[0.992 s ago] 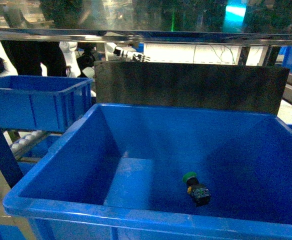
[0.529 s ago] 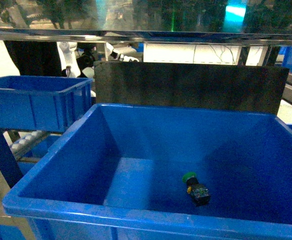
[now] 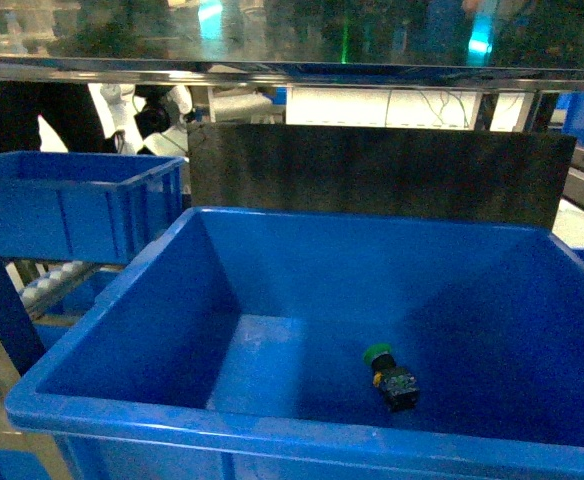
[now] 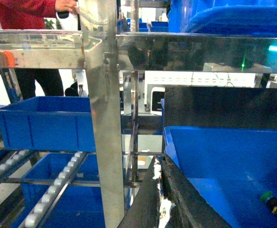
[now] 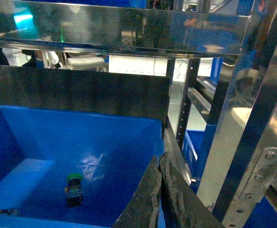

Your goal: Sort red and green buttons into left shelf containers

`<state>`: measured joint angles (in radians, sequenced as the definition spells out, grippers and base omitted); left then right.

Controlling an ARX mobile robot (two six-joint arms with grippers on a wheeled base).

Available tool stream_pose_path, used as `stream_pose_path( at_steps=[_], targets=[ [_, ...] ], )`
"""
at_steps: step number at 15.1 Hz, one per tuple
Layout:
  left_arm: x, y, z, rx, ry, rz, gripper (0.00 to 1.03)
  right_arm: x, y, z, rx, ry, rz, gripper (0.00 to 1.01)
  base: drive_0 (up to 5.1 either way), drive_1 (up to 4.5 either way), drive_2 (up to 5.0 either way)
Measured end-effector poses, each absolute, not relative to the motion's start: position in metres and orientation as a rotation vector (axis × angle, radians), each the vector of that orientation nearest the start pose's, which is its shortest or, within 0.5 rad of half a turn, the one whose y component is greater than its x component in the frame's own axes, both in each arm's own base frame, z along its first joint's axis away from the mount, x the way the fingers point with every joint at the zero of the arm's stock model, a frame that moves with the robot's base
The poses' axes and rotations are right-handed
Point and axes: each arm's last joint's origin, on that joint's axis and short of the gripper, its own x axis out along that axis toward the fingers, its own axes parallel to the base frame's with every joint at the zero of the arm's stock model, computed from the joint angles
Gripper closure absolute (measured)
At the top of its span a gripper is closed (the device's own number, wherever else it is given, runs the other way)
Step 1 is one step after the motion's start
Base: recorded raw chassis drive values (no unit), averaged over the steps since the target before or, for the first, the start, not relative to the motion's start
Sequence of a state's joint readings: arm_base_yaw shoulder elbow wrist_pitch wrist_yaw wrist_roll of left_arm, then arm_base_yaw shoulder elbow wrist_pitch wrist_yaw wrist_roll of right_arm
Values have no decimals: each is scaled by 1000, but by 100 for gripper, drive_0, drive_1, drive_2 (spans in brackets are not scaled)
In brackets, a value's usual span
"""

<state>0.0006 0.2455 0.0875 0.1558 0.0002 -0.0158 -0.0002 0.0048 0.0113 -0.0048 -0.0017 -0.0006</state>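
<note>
— So, where's the green button (image 3: 389, 375)?
— On the floor of the big blue bin (image 3: 272, 438), toward four o'clock, unmoved over the last second. A dark shape at the head view's left edge has gone.
— And the grippers?
— Left gripper (image 4: 160, 202) and right gripper (image 5: 159, 190) both pinched together, holding nothing. No red button shows.

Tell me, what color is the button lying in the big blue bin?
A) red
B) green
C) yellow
B: the green button lies on its side on the floor of the big blue bin, its round green cap showing above its dark body.
</note>
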Motion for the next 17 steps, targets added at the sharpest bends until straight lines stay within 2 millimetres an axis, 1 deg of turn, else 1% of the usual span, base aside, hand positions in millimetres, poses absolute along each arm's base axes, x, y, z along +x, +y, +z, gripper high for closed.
stream_pose_path(
  at_steps=[4,5,6,7,13,14,16,17],
  targets=[
    [107,0,178,-16,13,1,101,97,0,167,-1,-2,2,99,0,0,0],
    [97,0,173,-16,-1,2,101,97,0,167,-1,-2,2,99,0,0,0],
    [97,0,170,-15,-13,1,101,97,0,167,-1,-2,2,99,0,0,0],
    [97,0,166,-15,11,1,101,97,0,167,-1,-2,2,99,0,0,0],
    [97,0,167,-15,-1,1,101,97,0,167,-1,-2,2,99,0,0,0],
    [97,0,167,-15,-1,1,101,97,0,167,-1,-2,2,96,0,0,0],
    [97,0,167,-16,-1,1,87,97,0,167,-1,-2,2,80,0,0,0],
    [97,0,167,-15,-1,1,81,97,0,167,-1,-2,2,72,0,0,0]
  ],
)
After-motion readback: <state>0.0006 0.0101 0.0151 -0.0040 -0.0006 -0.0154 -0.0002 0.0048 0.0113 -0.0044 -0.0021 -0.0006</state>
